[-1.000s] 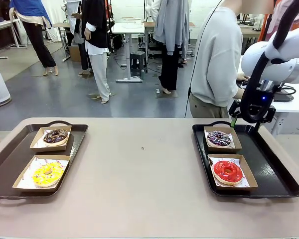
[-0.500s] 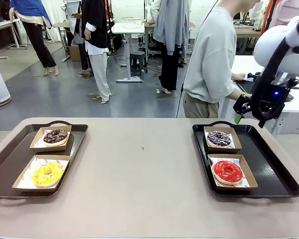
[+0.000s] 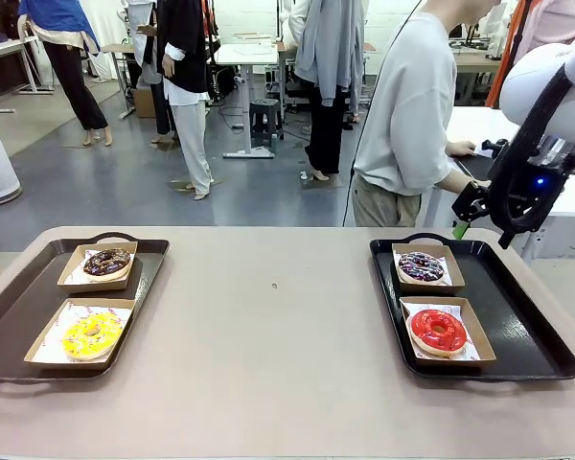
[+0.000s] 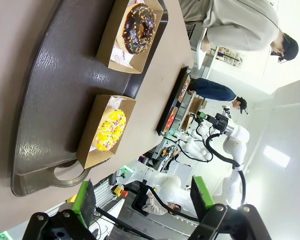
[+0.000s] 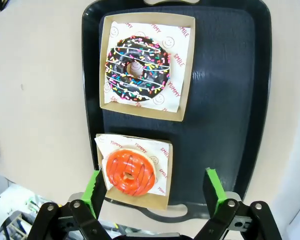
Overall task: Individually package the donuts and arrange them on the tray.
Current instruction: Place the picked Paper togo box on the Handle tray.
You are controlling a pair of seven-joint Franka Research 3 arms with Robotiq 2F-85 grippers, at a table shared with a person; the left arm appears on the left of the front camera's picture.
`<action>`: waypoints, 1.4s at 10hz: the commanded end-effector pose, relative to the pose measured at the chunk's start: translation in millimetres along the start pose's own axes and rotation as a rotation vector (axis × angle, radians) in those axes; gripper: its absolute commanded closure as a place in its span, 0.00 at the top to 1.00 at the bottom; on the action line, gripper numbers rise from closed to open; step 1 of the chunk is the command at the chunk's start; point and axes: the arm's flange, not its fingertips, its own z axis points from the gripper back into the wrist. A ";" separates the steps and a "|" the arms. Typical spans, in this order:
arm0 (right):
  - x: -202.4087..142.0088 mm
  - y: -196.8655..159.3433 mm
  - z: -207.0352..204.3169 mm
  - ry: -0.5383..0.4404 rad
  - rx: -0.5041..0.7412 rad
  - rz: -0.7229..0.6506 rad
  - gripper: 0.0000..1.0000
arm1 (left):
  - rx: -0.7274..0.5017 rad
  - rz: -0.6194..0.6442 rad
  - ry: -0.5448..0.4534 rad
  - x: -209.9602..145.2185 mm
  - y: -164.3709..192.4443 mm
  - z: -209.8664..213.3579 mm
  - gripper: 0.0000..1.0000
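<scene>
Right gripper [image 5: 154, 192] hangs with jaws wide apart and nothing in them; below it the red donut [image 5: 130, 172] sits in its carton near the left pad, the dark sprinkled donut [image 5: 138, 68] farther ahead on the same tray [image 5: 230, 100]. Left gripper [image 4: 142, 200] is likewise spread wide and empty; ahead of it lie the yellow donut [image 4: 110, 130] and, beyond, what looks like the chocolate donut [image 4: 138, 28], each in a carton
</scene>
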 end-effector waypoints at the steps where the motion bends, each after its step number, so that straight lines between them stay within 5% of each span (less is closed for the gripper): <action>1: 5.2 2.6 -0.5 0.001 -0.016 -0.005 1.00 | 0.005 -0.003 -0.010 -3.6 -0.7 0.1 1.00; 10: 0.0 0.0 0.0 0.000 0.000 0.000 1.00 | 0.005 -0.003 -0.010 -3.6 -0.7 0.1 1.00; 14: -87.7 -60.1 62.5 -0.103 0.711 0.129 1.00 | 0.005 -0.003 -0.010 -3.6 -0.7 0.1 1.00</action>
